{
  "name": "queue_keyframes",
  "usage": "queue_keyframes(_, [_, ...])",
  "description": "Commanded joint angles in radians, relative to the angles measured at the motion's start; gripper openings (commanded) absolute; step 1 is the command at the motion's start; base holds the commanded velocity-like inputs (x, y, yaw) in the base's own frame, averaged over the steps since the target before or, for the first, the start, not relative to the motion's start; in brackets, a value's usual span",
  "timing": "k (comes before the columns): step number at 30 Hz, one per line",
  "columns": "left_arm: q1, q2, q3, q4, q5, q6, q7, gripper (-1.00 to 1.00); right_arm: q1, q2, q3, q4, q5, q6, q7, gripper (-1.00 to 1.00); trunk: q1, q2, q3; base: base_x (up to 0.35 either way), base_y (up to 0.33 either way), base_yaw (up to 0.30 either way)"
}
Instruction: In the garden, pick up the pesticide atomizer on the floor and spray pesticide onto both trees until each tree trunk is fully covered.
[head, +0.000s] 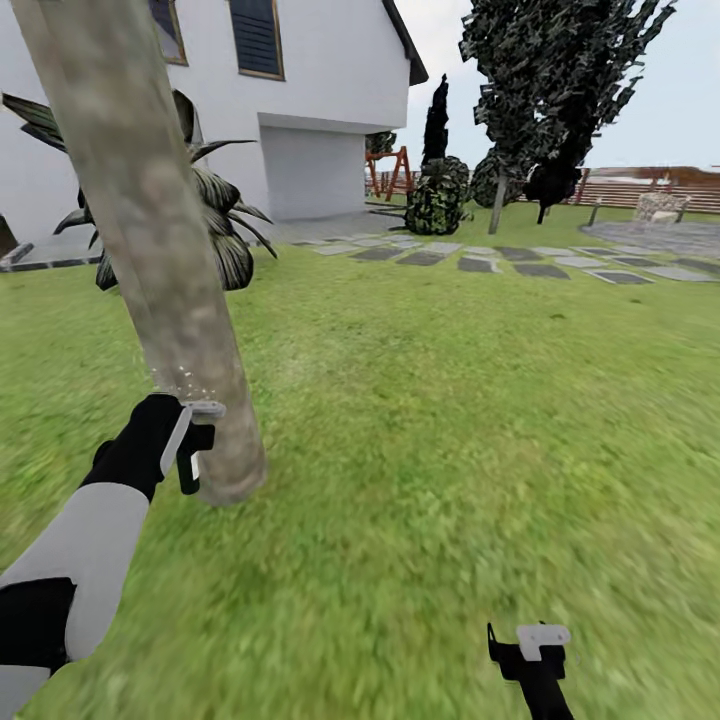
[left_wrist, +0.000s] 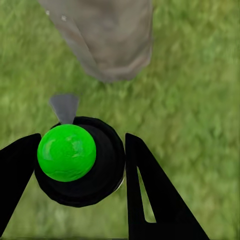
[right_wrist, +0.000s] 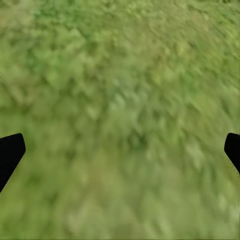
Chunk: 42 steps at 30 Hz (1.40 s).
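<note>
A thick mottled grey-brown tree trunk (head: 150, 250) leans up through the left of the head view, and its base (left_wrist: 107, 40) stands in grass just beyond my left gripper. My left gripper (head: 193, 432) is shut on the pesticide atomizer (left_wrist: 80, 160), a black round body seen end-on with a bright green top and a grey nozzle (left_wrist: 64, 106) aimed at the trunk. Small white specks float at the trunk just above the gripper. A second tree (head: 497, 200) with a dark ragged crown stands far back. My right gripper (head: 530, 645) hangs open over grass (right_wrist: 120, 100).
A spiky palm (head: 225, 220) sits behind the near trunk, in front of a white house (head: 310, 110). Grey stepping stones (head: 480, 262) cross the lawn farther back, with dark bushes (head: 437, 200) and a slatted fence (head: 640, 190) beyond. Open lawn lies to the right.
</note>
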<state>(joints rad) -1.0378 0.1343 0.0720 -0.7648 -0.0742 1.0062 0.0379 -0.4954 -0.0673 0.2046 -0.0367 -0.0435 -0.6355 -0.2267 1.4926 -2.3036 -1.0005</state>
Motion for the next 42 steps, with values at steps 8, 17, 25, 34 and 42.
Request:
queue_keyframes(8, [0.008, -0.002, 0.0, -0.001, -0.009, 0.003, -0.001, -1.0, 0.0, 0.0, 0.009, 0.0, -0.005, -0.001, -0.005, 1.0, 0.0, 0.0, -0.001, 0.12, -0.274, 0.144])
queue_keyframes(17, [0.068, 0.04, 0.011, -0.001, -0.001, -0.007, -0.002, -1.0, 0.0, 0.0, 0.009, 0.0, -0.005, -0.001, -0.005, 1.0, 0.0, 0.0, -0.001, 0.077, -0.274, 0.107])
queue_keyframes(25, [0.084, 0.058, 0.031, 0.0, -0.004, -0.009, 0.003, -1.0, 0.0, 0.0, 0.009, 0.0, -0.004, -0.001, -0.004, 1.0, 0.0, 0.0, -0.001, 0.204, -0.198, 0.276])
queue_keyframes(34, [0.087, 0.031, 0.028, 0.002, 0.003, -0.022, 0.004, -1.0, 0.0, 0.0, 0.009, 0.0, -0.004, -0.001, -0.005, 1.0, 0.0, 0.0, -0.001, 0.058, -0.008, 0.274])
queue_keyframes(42, [0.105, 0.012, 0.028, 0.004, 0.002, -0.026, 0.0, -1.0, 0.0, -0.001, 0.008, 0.0, -0.005, -0.001, -0.005, 1.0, 0.0, 0.0, -0.001, 0.136, -0.187, 0.044])
